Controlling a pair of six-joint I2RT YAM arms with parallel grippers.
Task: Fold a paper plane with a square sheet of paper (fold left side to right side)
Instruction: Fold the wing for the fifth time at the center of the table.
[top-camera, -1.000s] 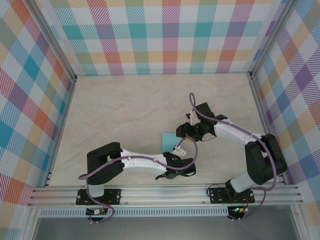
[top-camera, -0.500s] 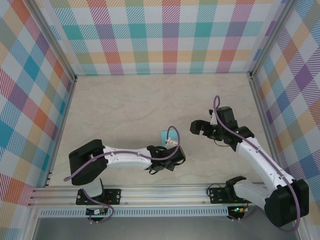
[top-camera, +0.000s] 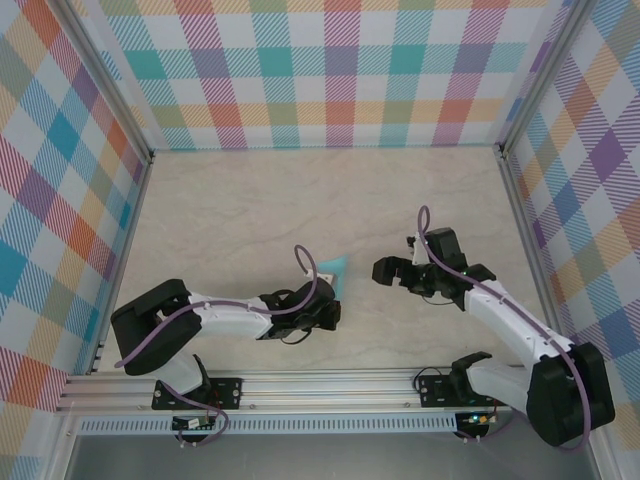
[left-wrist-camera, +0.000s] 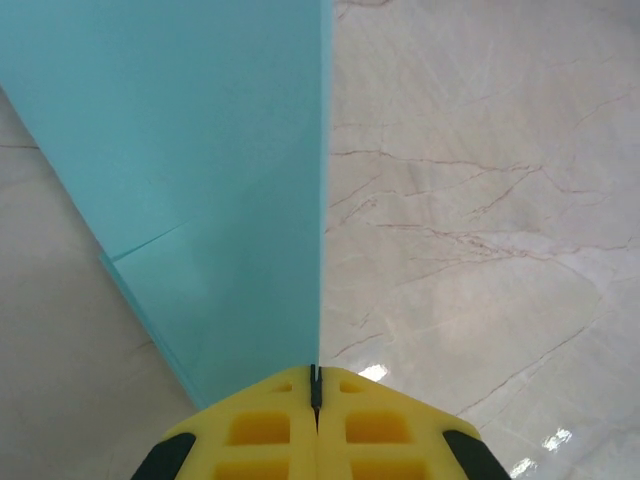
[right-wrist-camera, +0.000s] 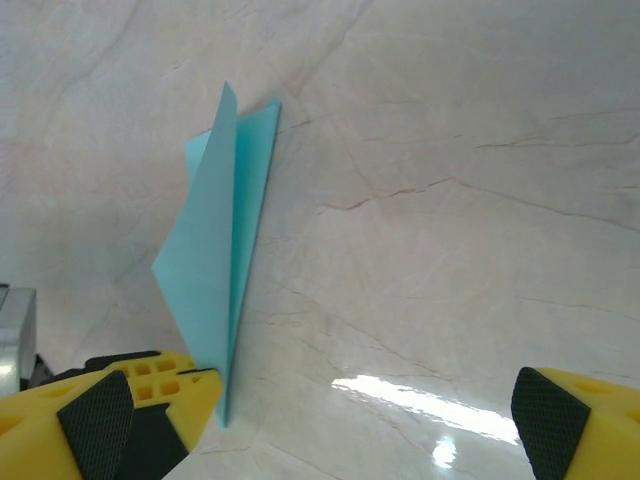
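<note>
My top camera looks steeply down from high behind the near edge, whole table (top-camera: 250, 200) in frame. Left wrist camera sits right up against the folded paper (left-wrist-camera: 220, 180), looking along it. Right wrist camera, low, sees that folded paper (right-wrist-camera: 215, 270) from farther off.

Paper plane (top-camera: 332, 271) in left gripper (left-wrist-camera: 315, 388); right gripper (right-wrist-camera: 355, 405) rightward, probably not touching.

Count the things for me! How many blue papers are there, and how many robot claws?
Folded blue paper: 1
Grippers: 2 (the left gripper is pinching the paper and the right gripper is open)
Total: 3
</note>
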